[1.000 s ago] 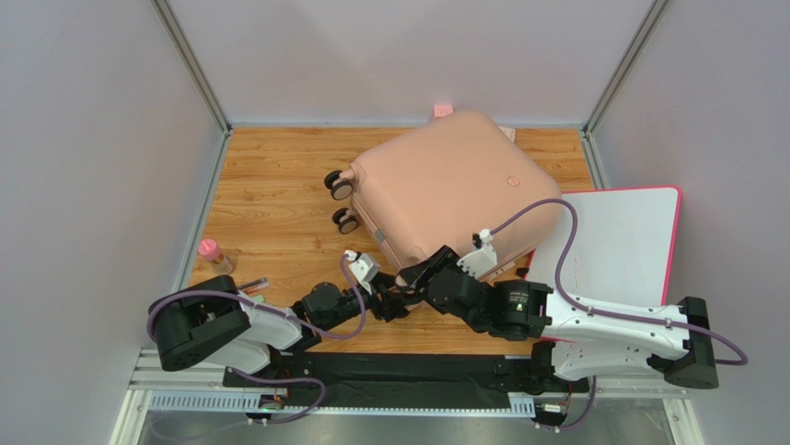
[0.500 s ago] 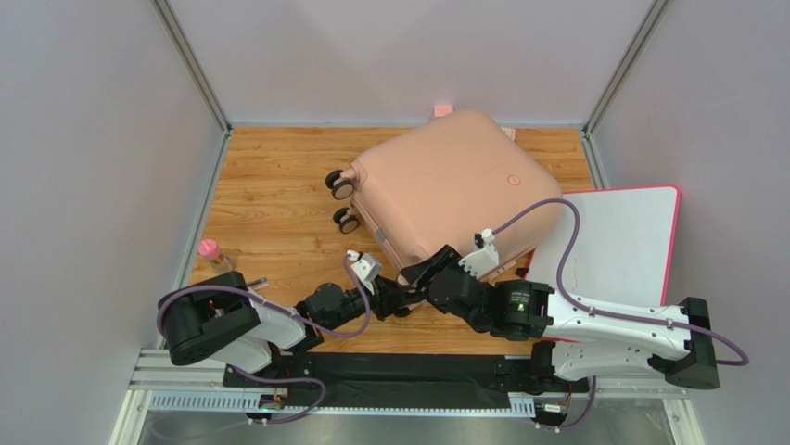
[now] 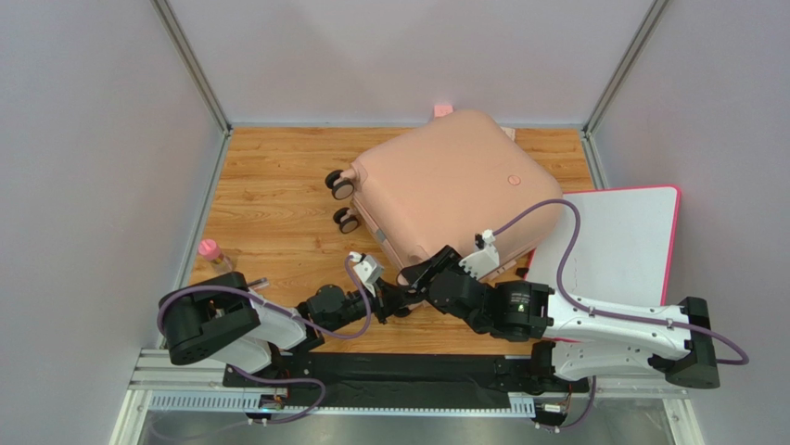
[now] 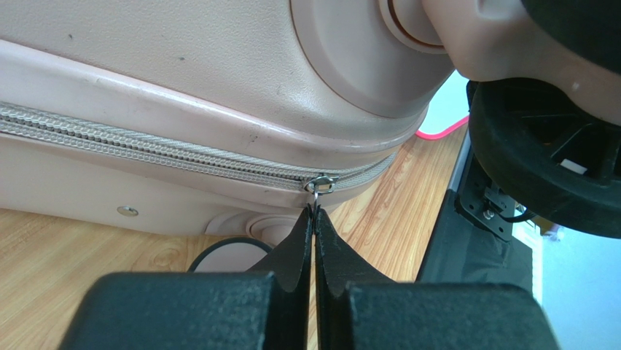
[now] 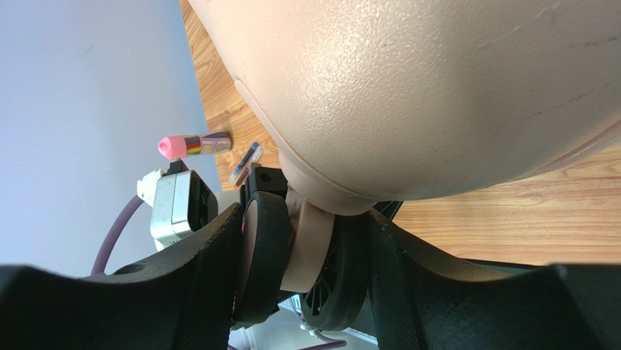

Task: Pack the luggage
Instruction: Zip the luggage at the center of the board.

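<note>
- A closed pale pink hard-shell suitcase (image 3: 454, 185) lies flat on the wooden table (image 3: 269, 185), right of centre towards the far edge. Two of its wheels (image 3: 340, 185) stick out on its left side.
- From above, both arms meet at the suitcase's near corner. The left gripper (image 3: 394, 298) and right gripper (image 3: 414, 276) crowd together there, and their fingertips are too small and dark to make out.
- The left wrist camera shows what the overhead view hides. The left gripper (image 4: 315, 215) has its fingers pressed tight together, and their tips pinch the small metal zipper pull (image 4: 319, 184) on the zipped seam at the rounded corner.
- The right wrist camera looks over the top of the shell (image 5: 437, 87). The right gripper (image 5: 310, 240) stands partly spread, its fingers clamped on either side of a twin caster wheel (image 5: 266, 255).
- A flat white board with a pink rim (image 3: 621, 241) lies to the right, its near-left part hidden by the right arm.
- A small pink-capped bottle (image 3: 211, 250) stands near the table's left edge. Its label is too small to read.
- The suitcase's contents are hidden.
</note>
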Controlling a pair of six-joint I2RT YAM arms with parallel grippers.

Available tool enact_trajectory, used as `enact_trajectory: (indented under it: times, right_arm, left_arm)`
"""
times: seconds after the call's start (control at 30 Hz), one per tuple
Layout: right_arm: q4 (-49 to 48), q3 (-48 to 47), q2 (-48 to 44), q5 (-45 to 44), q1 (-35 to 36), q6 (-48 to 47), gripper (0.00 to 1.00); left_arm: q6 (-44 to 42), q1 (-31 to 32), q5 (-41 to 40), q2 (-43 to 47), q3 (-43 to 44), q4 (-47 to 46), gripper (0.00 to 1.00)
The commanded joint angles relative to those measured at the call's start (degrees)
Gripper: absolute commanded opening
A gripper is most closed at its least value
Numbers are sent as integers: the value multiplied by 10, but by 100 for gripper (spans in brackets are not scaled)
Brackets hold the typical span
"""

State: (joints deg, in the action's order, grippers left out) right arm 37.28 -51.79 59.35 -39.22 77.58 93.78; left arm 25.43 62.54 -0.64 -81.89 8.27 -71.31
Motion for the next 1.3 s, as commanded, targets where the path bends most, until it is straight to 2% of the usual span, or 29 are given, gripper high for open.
enact_trajectory:
  times: [0.0,0.2,0.53,0.73,0.87,0.97,1.27]
  right_arm:
    - [3,-4,-17,-32,13,0,0]
    - [9,-6,-17,-38,19,0,0]
    - [15,1,-25,-47,23,7,0]
    - [15,2,-28,-50,23,8,0]
    - [16,1,-29,-49,25,7,0]
    - [16,1,-29,-49,24,7,0]
    - [15,3,-35,-56,35,8,0]
  left_arm:
    - [17,1,-29,8,-4,-161,0]
    - [38,0,-127,25,-33,-158,0]
    - [52,1,-186,54,-45,-138,0]
    - [32,0,-111,50,-28,-146,0]
    - [8,0,-3,44,-19,-163,0]
    - [9,0,35,24,-5,-164,0]
    - [18,0,7,-27,17,-164,18]
